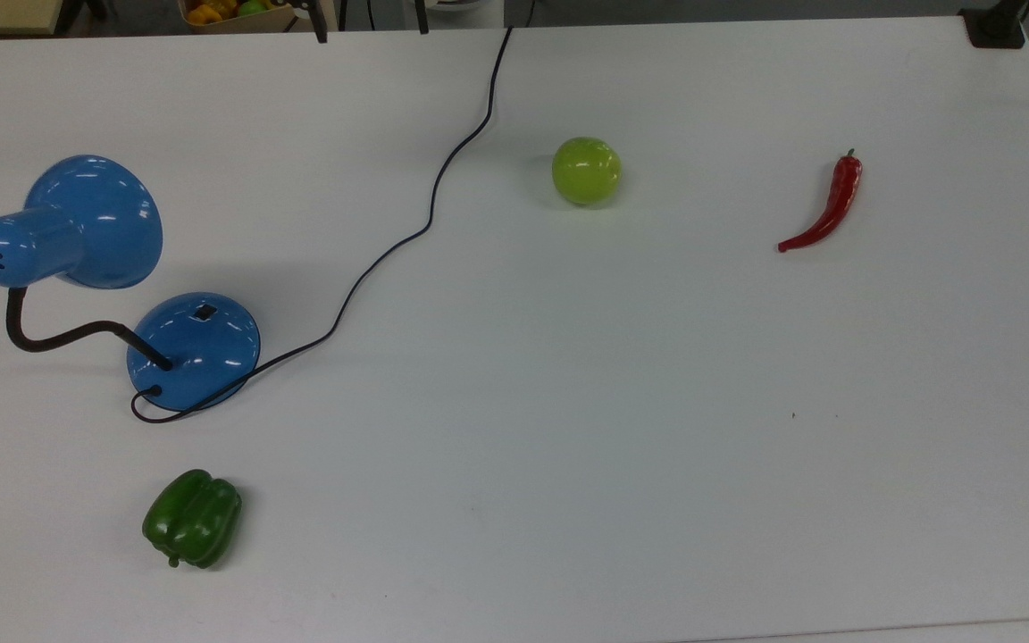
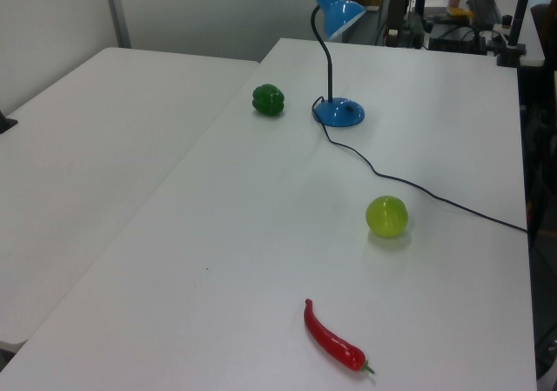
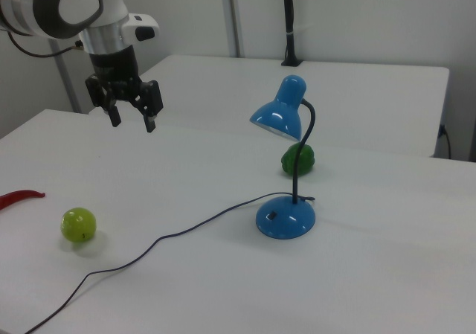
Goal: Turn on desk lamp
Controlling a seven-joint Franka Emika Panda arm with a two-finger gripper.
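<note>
The desk lamp is glossy blue, with a bell shade [image 1: 90, 223], a black gooseneck and a domed base [image 1: 194, 350] bearing a small dark switch [image 1: 204, 312]. It stands at the top view's left. In the left view the lamp [image 2: 338, 111] is at the far end of the table, and in the right view its base [image 3: 285, 218] sits right of centre, shade unlit. Its black cord [image 1: 432, 201] runs off the far table edge. My gripper [image 3: 132, 120] hangs open high above the table at the right view's upper left, well away from the lamp.
A green bell pepper [image 1: 192, 518] lies near the lamp base. A yellow-green apple [image 1: 586, 171] sits mid-table beside the cord. A red chilli [image 1: 824, 212] lies at the top view's right. A second white table [image 2: 78, 147] adjoins in the left view.
</note>
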